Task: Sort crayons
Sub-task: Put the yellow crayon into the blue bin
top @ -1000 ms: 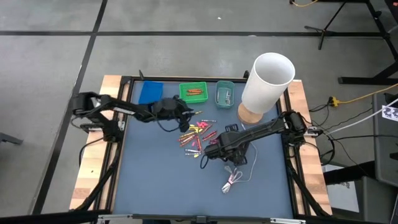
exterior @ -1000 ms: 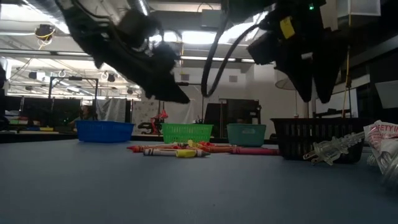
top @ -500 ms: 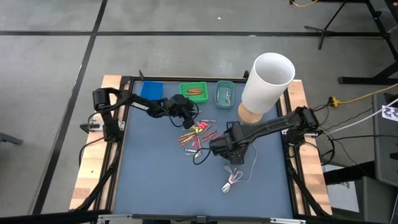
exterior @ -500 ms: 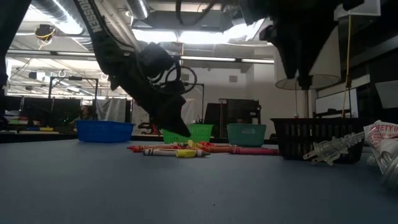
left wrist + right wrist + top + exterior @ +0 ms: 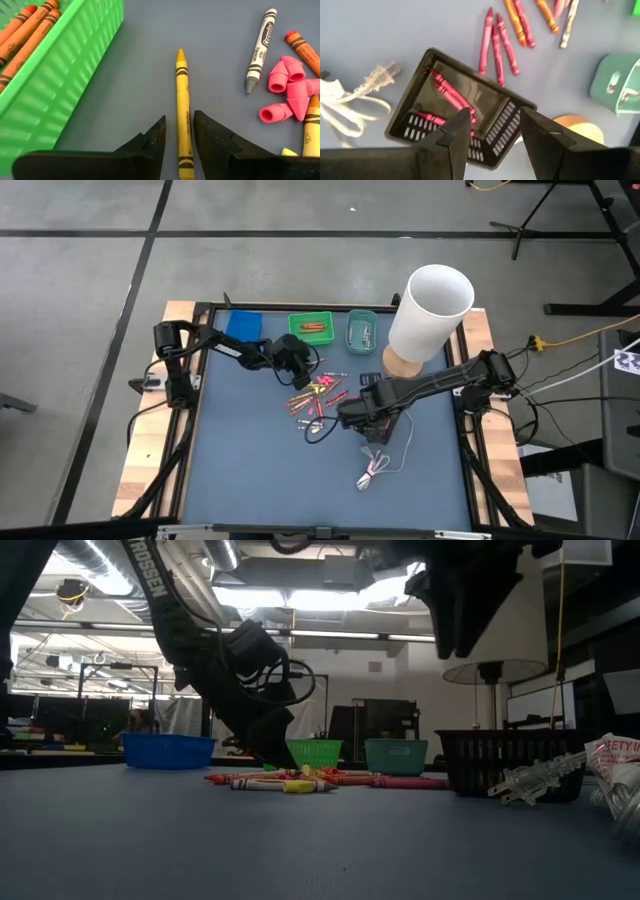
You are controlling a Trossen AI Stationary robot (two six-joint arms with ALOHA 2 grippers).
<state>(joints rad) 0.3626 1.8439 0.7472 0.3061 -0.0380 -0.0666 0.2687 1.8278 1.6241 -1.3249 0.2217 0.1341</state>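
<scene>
Beside the green tray point(image 5: 60, 65), the left hand point(image 5: 176, 145) is down at the table point(image 5: 250, 470), its fingers parted narrowly astride a yellow crayon point(image 5: 183, 110). Right hand point(image 5: 490, 130), fingers spread and empty, hovers over the black tray point(image 5: 415, 105) of pink crayons point(image 5: 451, 94); loose crayons point(image 5: 315, 395) lie mid-table.

The flat blue-grey table top point(image 5: 250, 460) carried a blue tray point(image 5: 241, 327), a green basket point(image 5: 313, 328), a teal bin point(image 5: 362, 330), a black mesh tray point(image 5: 457, 125), scattered crayons point(image 5: 315, 397) and a coiled white cable point(image 5: 377, 468).
</scene>
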